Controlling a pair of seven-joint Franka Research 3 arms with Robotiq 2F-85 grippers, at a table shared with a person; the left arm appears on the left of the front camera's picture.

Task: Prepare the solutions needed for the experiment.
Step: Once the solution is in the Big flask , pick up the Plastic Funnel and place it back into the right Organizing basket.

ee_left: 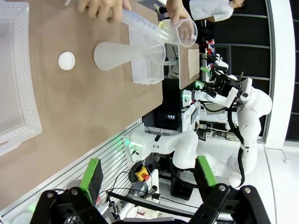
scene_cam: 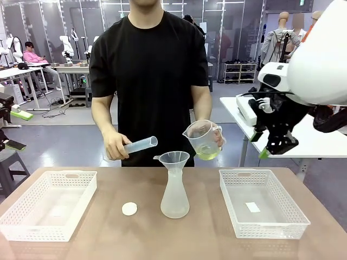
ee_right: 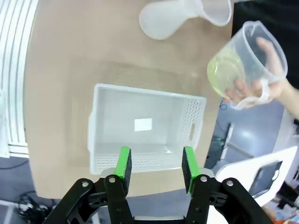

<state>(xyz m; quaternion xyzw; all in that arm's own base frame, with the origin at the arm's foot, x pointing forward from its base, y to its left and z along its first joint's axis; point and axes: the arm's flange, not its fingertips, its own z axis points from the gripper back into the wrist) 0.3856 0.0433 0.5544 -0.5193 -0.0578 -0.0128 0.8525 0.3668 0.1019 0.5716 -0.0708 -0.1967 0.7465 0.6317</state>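
— What stands on the desk [scene_cam: 206, 238]?
— A frosted flask [scene_cam: 175, 201] at the middle, with a funnel [scene_cam: 174, 158] in its neck and a white disc [scene_cam: 129, 208] near it.
— And at the sides?
— The left basket [scene_cam: 38, 230] and the right basket [scene_cam: 271, 230], which holds a white slip [scene_cam: 252, 207].

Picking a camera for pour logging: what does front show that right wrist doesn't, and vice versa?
Front adds: left basket, white disc, cylinder in the person's hand. Right wrist adds: the right gripper from behind, plainly open. Both: jug with yellow liquid, flask, right basket.
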